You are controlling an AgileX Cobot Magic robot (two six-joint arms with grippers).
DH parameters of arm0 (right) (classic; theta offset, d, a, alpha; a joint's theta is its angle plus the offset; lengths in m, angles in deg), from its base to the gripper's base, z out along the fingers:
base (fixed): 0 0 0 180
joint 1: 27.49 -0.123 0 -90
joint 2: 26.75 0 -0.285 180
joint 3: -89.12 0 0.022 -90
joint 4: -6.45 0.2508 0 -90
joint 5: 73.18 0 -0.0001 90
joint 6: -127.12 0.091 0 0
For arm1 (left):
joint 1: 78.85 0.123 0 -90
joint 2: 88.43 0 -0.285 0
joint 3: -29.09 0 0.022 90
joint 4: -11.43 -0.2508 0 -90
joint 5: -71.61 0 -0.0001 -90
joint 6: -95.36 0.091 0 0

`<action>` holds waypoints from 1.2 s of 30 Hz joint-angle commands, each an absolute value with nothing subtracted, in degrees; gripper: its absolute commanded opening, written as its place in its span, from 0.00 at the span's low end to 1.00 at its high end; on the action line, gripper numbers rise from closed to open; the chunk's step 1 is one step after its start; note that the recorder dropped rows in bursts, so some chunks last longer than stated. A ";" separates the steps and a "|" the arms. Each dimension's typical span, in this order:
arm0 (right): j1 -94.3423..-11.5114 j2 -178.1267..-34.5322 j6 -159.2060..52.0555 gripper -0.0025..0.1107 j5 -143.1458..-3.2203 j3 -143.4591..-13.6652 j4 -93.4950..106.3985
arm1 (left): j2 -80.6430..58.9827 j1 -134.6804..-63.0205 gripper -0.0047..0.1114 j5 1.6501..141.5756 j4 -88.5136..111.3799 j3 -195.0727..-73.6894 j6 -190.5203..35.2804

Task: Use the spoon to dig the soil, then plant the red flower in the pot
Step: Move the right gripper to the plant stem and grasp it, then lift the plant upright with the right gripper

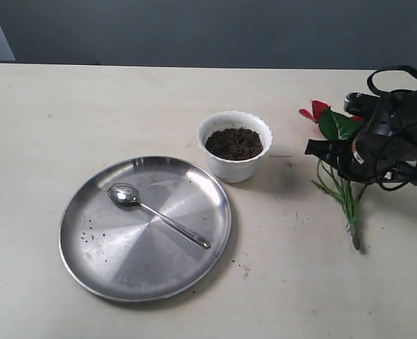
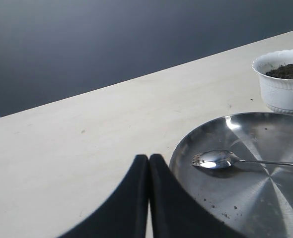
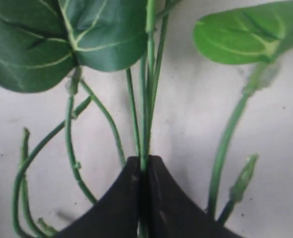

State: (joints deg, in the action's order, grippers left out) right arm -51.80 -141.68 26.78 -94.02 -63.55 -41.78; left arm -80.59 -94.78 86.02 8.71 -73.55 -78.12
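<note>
The white scalloped pot (image 1: 235, 147) stands mid-table, filled with dark brown soil (image 1: 234, 143); it also shows in the left wrist view as the pot (image 2: 282, 82) with soil (image 2: 288, 71). The steel spoon (image 1: 156, 213) lies on the round steel plate (image 1: 102, 265), bowl toward the far left; the spoon (image 2: 221, 159) shows again in the view from my left gripper (image 2: 149, 157), which is shut on nothing well above the table. The red flower (image 1: 333, 127) lies on the table at the right. My right gripper (image 3: 144, 159) is shut on its green stems (image 3: 147, 99).
The steel plate (image 2: 285, 208) carries a few soil crumbs. A few crumbs also lie on the table near the plate's right edge. The far table edge meets a dark grey wall.
</note>
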 commanded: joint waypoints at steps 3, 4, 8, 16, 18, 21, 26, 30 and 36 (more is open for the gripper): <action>-51.49 -134.86 26.57 0.02 -95.12 -63.68 -48.18 | -80.64 -95.07 0.04 85.27 9.06 -73.69 -78.24; -51.49 -133.54 26.57 0.02 -95.12 -63.68 -49.04 | -80.64 -95.07 0.04 85.27 9.06 -73.69 -78.24; -51.49 -128.60 26.57 0.02 -93.63 -63.68 -52.48 | -80.64 -95.07 0.04 85.27 9.06 -73.69 -78.24; -51.49 -120.66 26.81 0.02 -76.42 -64.09 -63.44 | -80.64 -95.07 0.04 85.27 9.06 -73.69 -78.24; -51.49 -120.31 26.81 0.02 -73.18 -65.21 -63.93 | -80.64 -95.07 0.04 85.27 9.06 -73.69 -78.24; -51.49 -120.76 26.81 0.02 -68.67 -67.79 -63.63 | -80.64 -95.07 0.04 85.27 9.06 -73.69 -78.24; -51.49 -121.37 25.02 0.02 -63.17 -70.45 -61.75 | -80.64 -95.07 0.04 85.27 9.06 -73.69 -78.24; -52.11 -120.23 25.02 0.02 -65.62 -70.22 -58.92 | -80.64 -95.07 0.04 85.27 9.06 -73.69 -78.24; -56.86 -116.18 24.88 0.02 -74.56 -69.86 -61.01 | -80.64 -95.07 0.04 85.27 9.06 -73.69 -78.24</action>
State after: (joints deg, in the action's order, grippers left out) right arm -54.93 -118.47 25.47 -71.64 -70.06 -60.06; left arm -80.59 -94.78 86.02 8.71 -73.55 -78.12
